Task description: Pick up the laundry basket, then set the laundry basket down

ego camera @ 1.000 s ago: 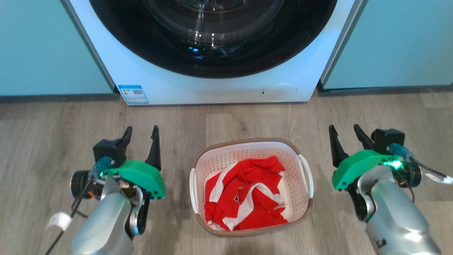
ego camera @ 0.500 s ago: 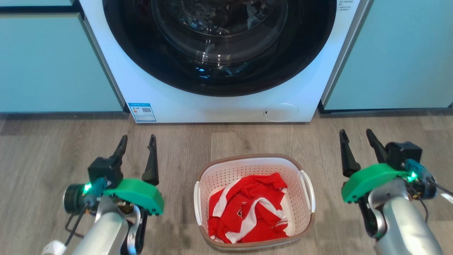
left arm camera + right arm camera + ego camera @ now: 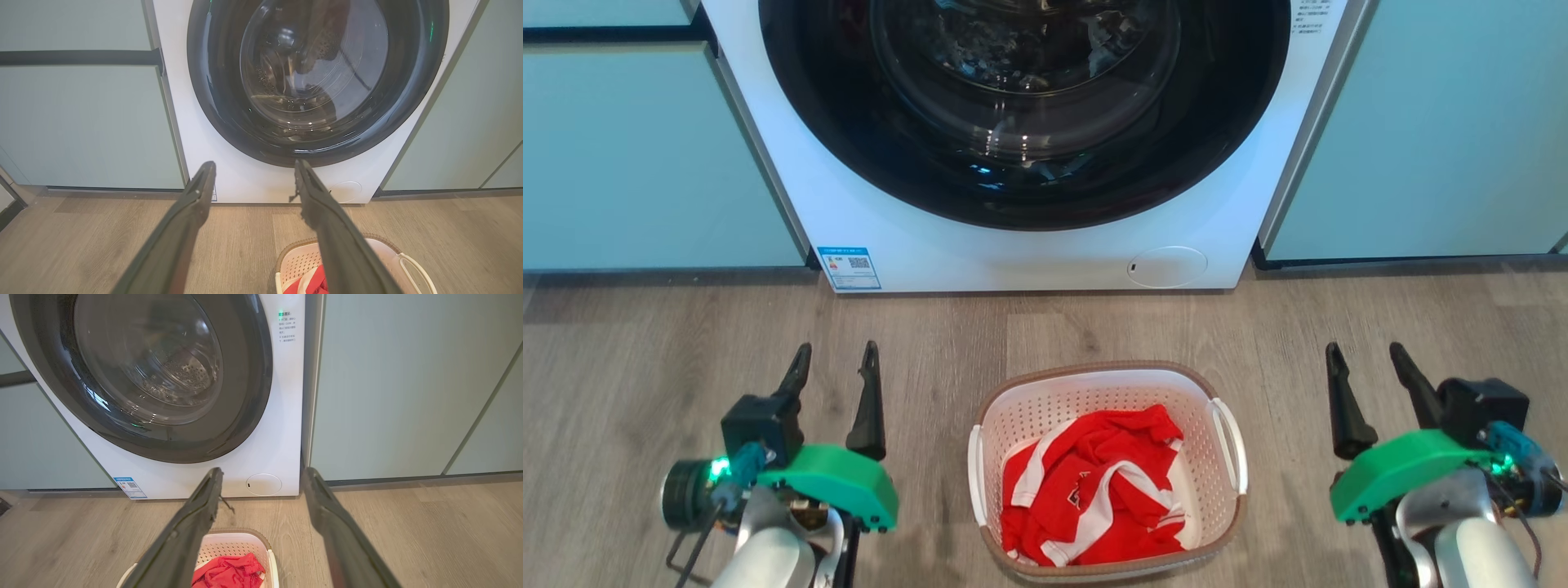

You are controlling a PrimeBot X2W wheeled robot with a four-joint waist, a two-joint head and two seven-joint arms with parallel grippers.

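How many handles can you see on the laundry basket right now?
2. The left handle is on the laundry basket's left wall, the right handle on its right wall; none seems hidden.

The laundry basket (image 3: 1045,412) is showing smooth white plastic walls punched with small holes, under a brown rim that is looking woven. Inside it, the red garment (image 3: 1094,490) is lying as soft, matt cloth with white trim. The washing machine (image 3: 915,245) is gleaming in a glossy white casing, and its door (image 3: 1025,73) is shining as dark, reflective glass. The floor (image 3: 645,359) is looking like matt grey-brown wood with visible grain. The cabinet fronts (image 3: 629,163) are sitting smooth and matt. The left gripper (image 3: 838,351) and right gripper (image 3: 1364,349) are showing dull black fingers (image 3: 870,400), green plastic covers (image 3: 837,486) and silvery forearms (image 3: 768,563) that are catching the light
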